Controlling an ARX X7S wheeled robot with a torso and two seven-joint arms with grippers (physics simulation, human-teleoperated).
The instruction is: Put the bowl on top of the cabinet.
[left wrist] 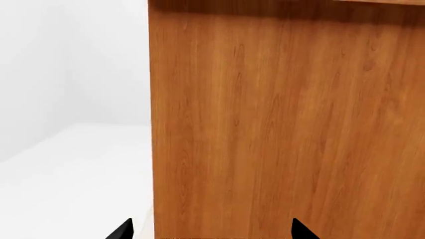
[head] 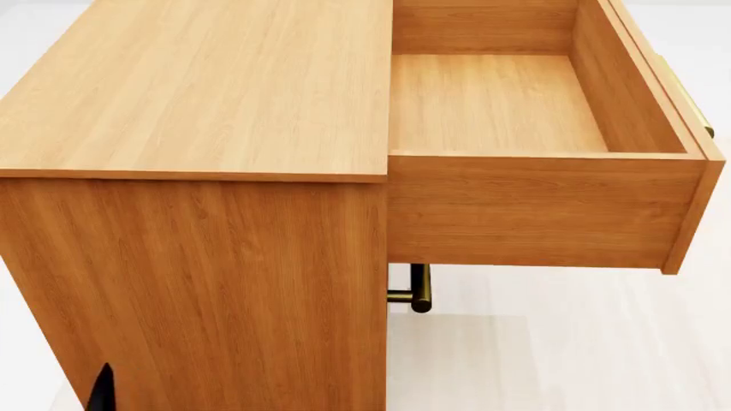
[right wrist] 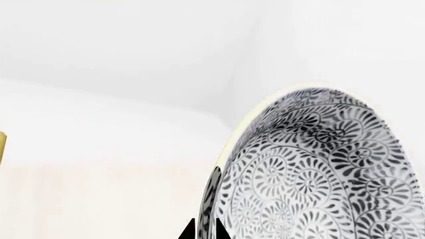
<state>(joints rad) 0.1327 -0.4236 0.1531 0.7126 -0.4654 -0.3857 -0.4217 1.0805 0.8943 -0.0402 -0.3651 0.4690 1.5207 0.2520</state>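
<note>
Wood-grain cabinet (head: 205,94), drawer (head: 502,111) open, pale floor (head: 549,360)

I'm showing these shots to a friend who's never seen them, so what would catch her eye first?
Likely the large light-brown wood-grain cabinet filling the head view, its flat top bare and its box drawer pulled wide open and empty at the right. Next, the small deep bowl with dense grey floral pattern, which looms close in the right wrist view, its pale rim pinched by the right gripper.
</note>
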